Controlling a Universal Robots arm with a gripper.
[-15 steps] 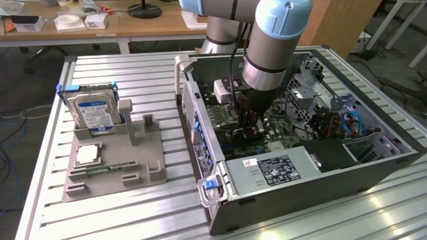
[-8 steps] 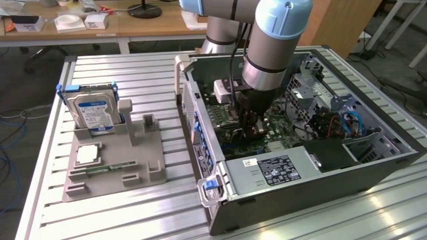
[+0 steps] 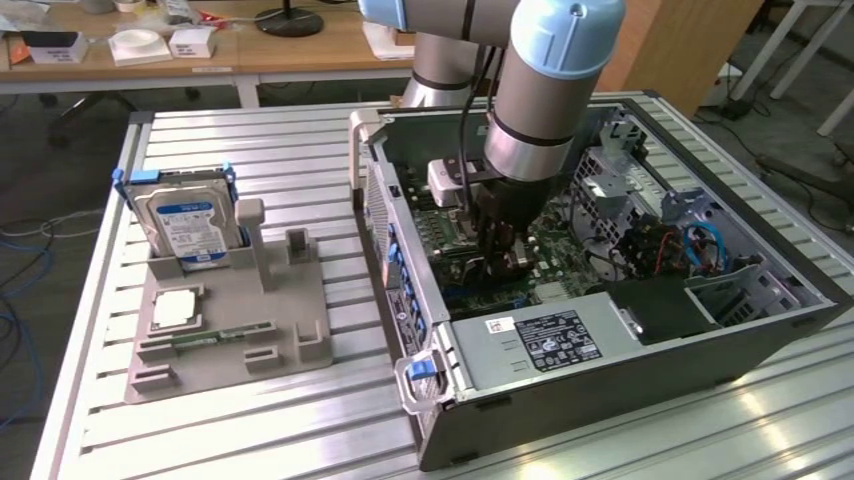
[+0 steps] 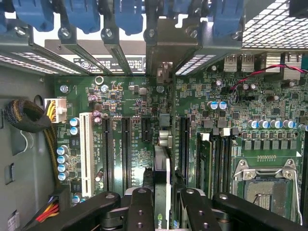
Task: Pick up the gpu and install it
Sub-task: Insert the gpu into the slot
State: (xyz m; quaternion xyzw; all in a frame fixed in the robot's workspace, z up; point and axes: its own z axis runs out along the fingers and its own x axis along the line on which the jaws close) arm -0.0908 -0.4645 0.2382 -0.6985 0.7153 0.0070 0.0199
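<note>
The open computer case (image 3: 400,190) lies on its side on the slatted table, and my arm reaches down into it. My gripper (image 3: 509,262) hangs low over the green motherboard (image 4: 130,101). The gpu (image 4: 163,166) shows edge-on as a thin blade between my black fingers (image 4: 140,208). My gripper (image 4: 161,202) is shut on it. The card runs along the line of the black expansion slots (image 4: 124,149). Its pale metal bracket (image 4: 166,50) stands at the case's rear openings under the blue clips. I cannot tell whether its lower edge sits in a slot.
On the exterior view's left, a grey holder (image 3: 287,300) carries the silver hard drive (image 3: 187,225), a processor chip (image 3: 176,308) and a green memory stick (image 3: 214,338). Inside the case are a white slot (image 4: 86,149), a processor socket (image 4: 267,185), a cable bundle (image 4: 26,118) and a power supply (image 3: 561,338).
</note>
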